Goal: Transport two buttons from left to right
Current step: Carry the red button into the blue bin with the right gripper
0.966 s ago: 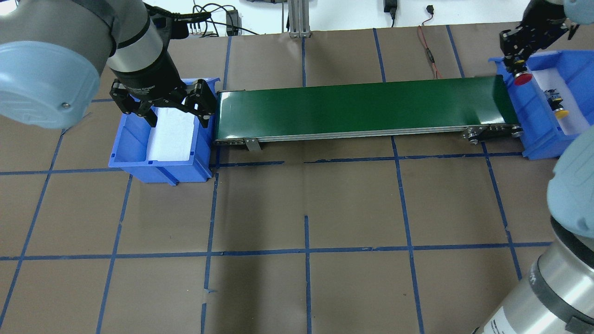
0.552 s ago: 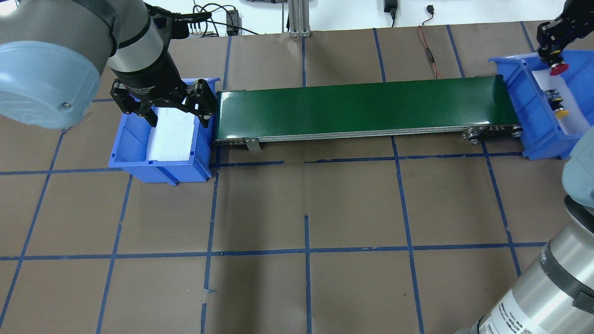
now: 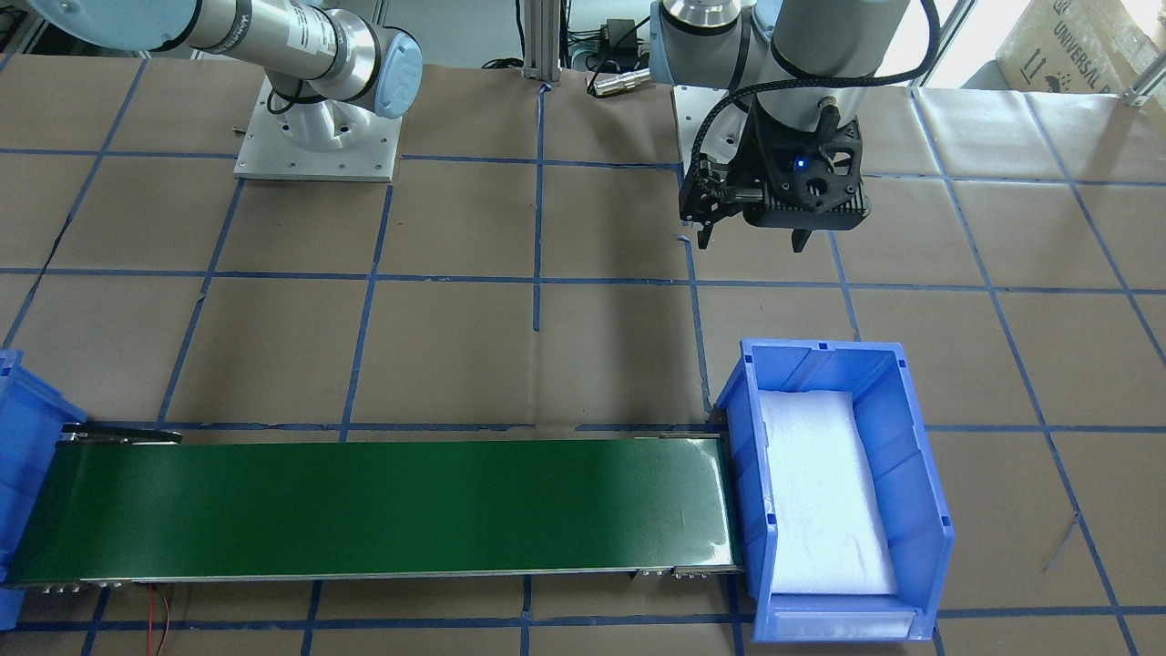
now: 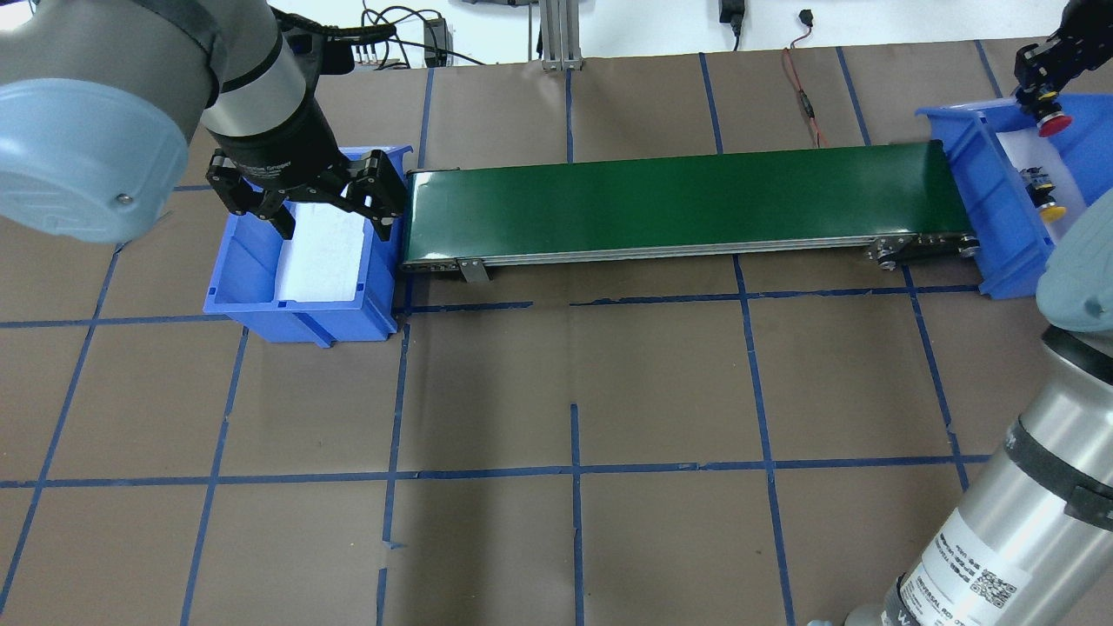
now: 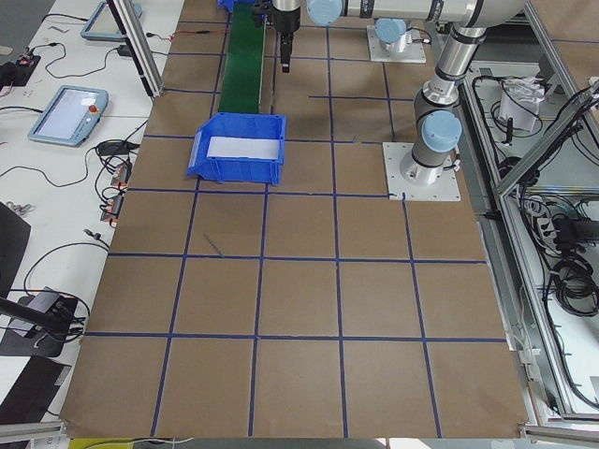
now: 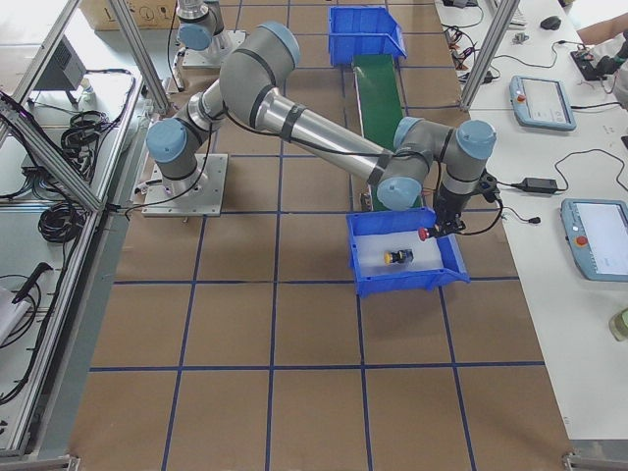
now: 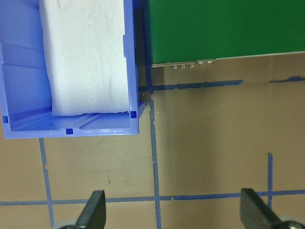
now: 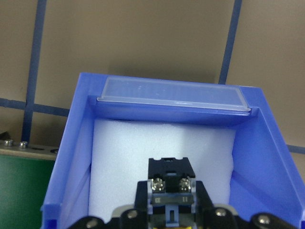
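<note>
The red button is held in the air over the white foam of the right bin, near the bin's end away from the robot. Its switch body is pinched in the right claw and its cap points away from the claw. The yellow button lies on its side on the same foam, apart from the red one. The step in hand is judged to be the placing of the second and last button. For the next move, the red button would need to be lowered to the foam on a bare patch away from the yellow one, and the claw spread only once the button is low, so that it is not dropped or sent rolling. At the other end of the green belt, the left claw is spread wide and holds nothing above the bare counter on the robot's side of the left bin, in which only foam is seen. Both bins and the belt rest on the brown counter.
</note>
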Controlling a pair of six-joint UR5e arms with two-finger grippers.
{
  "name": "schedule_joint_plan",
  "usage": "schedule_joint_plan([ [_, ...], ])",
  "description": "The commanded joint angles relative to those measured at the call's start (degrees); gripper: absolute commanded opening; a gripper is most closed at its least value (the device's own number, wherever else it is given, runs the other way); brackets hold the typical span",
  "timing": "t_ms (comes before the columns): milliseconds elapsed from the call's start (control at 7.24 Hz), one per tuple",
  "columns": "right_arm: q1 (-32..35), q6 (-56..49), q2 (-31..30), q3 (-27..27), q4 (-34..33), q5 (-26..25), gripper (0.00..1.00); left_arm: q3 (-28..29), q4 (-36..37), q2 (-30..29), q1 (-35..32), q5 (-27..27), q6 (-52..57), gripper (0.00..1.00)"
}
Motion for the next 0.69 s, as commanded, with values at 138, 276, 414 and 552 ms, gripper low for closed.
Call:
schedule_joint_plan([
  [138, -0.85, 0.12, 2.35, 0.32, 0.50, -0.33, 0.11, -0.02, 0.04, 0.01, -0.02, -0.08, -0.01, 1.00],
  [276, -0.93, 0.03, 2.87, 0.32, 0.06, -0.50, 0.11, -0.02, -0.05, 0.01, -0.02, -0.08, -0.01, 1.00],
  [414, -0.94, 0.12, 3.23, -0.03, -0.12, -1.55, 0.11, -0.02, -0.05, 0.01, -0.02, -0.08, -0.01, 1.00],
  [552, -0.94, 0.20, 3.75, -0.30, -0.21, -1.21, 0.11, -0.02, -0.05, 0.01, -0.02, -0.08, -0.01, 1.00],
])
